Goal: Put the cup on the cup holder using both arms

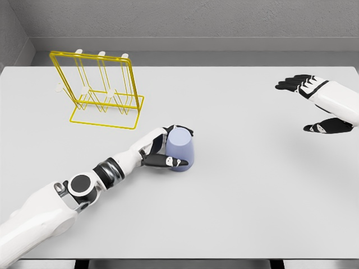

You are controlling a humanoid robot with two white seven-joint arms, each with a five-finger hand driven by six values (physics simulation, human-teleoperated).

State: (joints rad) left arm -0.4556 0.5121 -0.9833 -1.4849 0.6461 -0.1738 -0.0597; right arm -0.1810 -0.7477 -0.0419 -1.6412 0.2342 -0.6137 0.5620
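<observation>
Grey walls backed a pale grey table (235, 213), on which I logged the following. Item one: lavender cup (180, 149), near the table's middle, standing inverted as far as I could judge, narrower closed end up, wider end down, long axis close to vertical with a slight lean. Item two: left hand (161, 151), fingers wrapped around the cup from its left side, thumb across the lower front; grasping it. Item three: right hand (320, 106), well apart at the far right, fingers spread, holding nothing. Item four: yellow wire cup holder (104, 89), white-tipped pegs, at the far left of the table, up and left of the cup. I judged the left hand far nearer the holder, so the carry ran back-left from the cup.
</observation>
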